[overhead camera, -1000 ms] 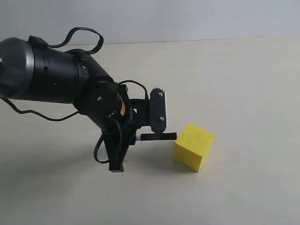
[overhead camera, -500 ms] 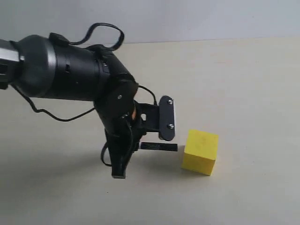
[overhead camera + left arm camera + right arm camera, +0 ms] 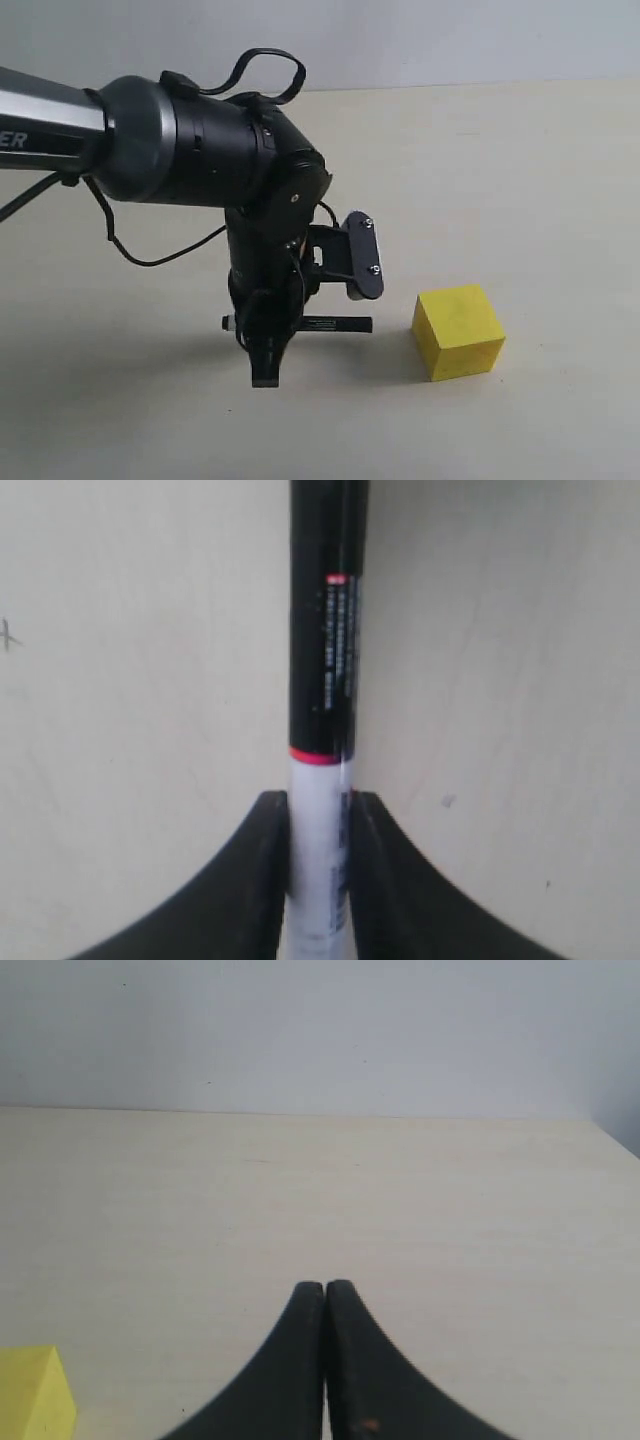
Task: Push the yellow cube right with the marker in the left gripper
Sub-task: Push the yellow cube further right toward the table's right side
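The left gripper (image 3: pixel 270 330) is clamped on the marker (image 3: pixel 330 324). In the left wrist view its two fingers (image 3: pixel 262 880) pinch the white barrel, and the black part of the marker (image 3: pixel 325 660) runs up the frame. In the exterior view the marker lies level, low in the centre of the frame, with its black end pointing toward the right edge.

Over the last second the yellow cube (image 3: pixel 460 330) has slid toward the right of the frame and turned a little. It was touching the marker's end; now a clear gap of bare table (image 3: pixel 560 180) separates them. The marker's end sits about where it did across the frame, only lower, while the arm above it has swung rightward.

So the push appears to have been delivered. Contact is broken, and any further shove would need the marker brought up to the cube's left face again.

The right gripper (image 3: pixel 324 1290) is closed on nothing, with the cube (image 3: pixel 35 1400) at the lower left corner of its view.
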